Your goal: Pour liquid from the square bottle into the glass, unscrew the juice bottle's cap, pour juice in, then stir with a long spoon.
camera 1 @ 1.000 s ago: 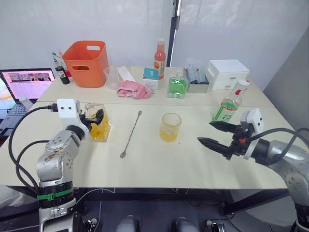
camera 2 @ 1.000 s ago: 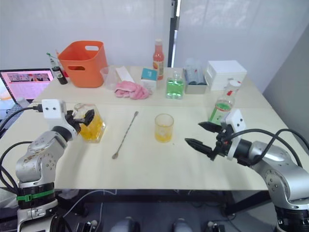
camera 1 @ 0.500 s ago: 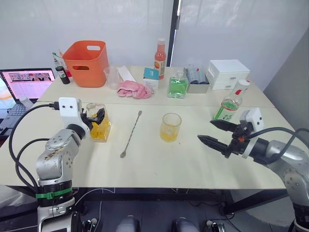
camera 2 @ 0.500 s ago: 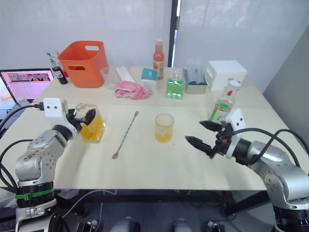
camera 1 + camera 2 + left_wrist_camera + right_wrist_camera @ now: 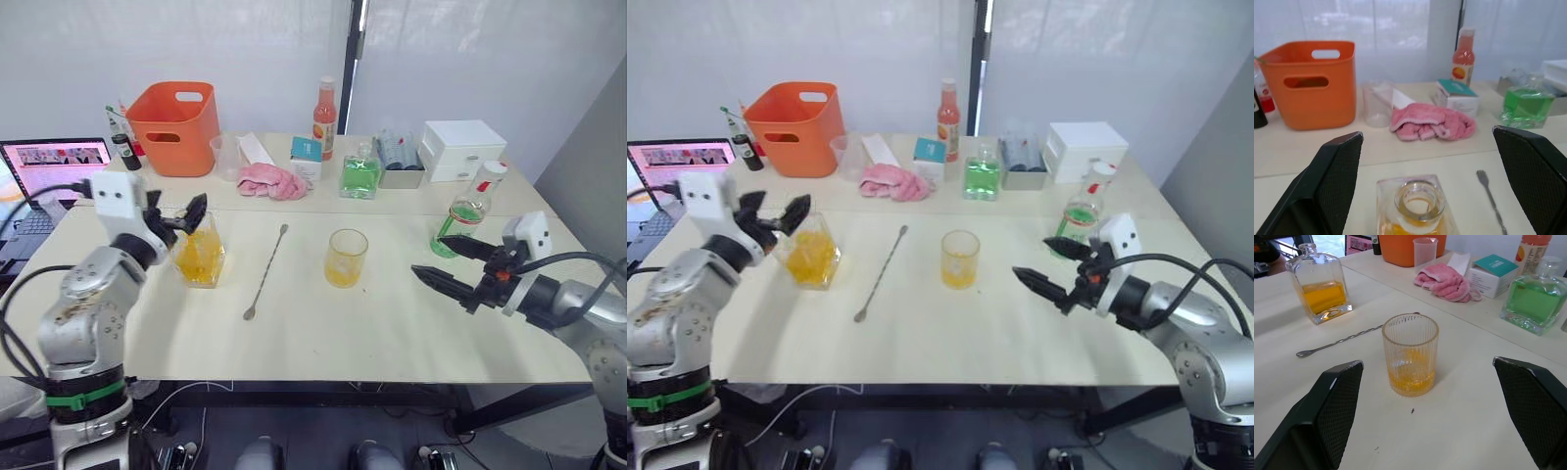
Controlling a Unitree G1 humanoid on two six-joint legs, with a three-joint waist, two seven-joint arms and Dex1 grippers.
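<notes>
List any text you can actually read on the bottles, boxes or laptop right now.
No text is readable.
Juice bottle label: print too small.
Tall orange-red bottle label: a round mark, no legible words.
Teal box: lettering blurred.
Laptop screen: blurred.

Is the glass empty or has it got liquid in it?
Partly filled. The glass holds a shallow layer of orange-yellow liquid at the bottom, clear above it; it stands upright on the table.

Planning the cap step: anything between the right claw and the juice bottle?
Nothing visible. The right claw is open, just in front of the juice bottle, with bare table between them. The glass stands off to its left.
</notes>
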